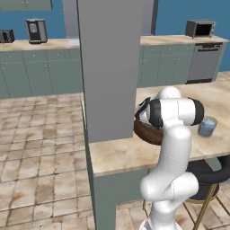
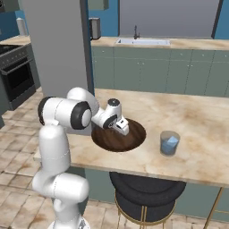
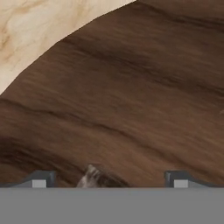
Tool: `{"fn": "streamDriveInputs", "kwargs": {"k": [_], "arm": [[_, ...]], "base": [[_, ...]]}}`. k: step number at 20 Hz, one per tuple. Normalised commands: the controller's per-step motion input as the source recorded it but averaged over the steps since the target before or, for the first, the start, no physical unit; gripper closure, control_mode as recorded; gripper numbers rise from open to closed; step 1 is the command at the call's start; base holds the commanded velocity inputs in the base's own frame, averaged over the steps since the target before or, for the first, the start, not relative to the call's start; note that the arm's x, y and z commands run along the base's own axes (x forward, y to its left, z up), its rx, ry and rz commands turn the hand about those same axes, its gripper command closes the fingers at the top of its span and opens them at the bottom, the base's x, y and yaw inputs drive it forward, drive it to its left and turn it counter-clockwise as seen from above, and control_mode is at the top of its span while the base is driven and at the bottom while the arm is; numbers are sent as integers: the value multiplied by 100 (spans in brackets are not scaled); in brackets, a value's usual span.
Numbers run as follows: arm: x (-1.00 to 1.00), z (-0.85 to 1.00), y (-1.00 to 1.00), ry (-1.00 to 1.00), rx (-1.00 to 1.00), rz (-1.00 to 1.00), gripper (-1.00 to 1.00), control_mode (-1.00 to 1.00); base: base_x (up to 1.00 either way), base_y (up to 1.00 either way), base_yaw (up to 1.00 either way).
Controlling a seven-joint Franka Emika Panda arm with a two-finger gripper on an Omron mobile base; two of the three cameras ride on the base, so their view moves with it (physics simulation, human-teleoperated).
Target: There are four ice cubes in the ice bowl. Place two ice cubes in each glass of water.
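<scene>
Round, grainy dark wooden ice bowl (image 2: pixel 134 139).

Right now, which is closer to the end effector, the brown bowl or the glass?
The brown wooden bowl: the open end effector hangs right over it, while the glass stands off to one side.

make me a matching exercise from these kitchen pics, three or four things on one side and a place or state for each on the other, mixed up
Things:
1. ice bowl
2. glass of water
3. pincer
4. stool

Places or states:
A. tucked under the counter edge
B. open, low over the dark wood
C. standing on the counter beside the bowl, apart from it
D. lying on the counter near its front edge, in front of the arm

Pairs: 1-D, 2-C, 3-B, 4-A
</scene>
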Motion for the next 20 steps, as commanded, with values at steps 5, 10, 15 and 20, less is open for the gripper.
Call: {"fn": "streamDriveInputs", "kwargs": {"k": [5,10,15,20], "arm": [[14,-33,0,0,1,0,100,-100],[3,-4,0,0,1,-1,100,-100],[-47,1,0,0,0,0,100,-100],[-51,71,10,0,0,-1,100,-100]], "base": [[0,0,0],[0,0,0],[0,0,0],[0,0,0]]}}
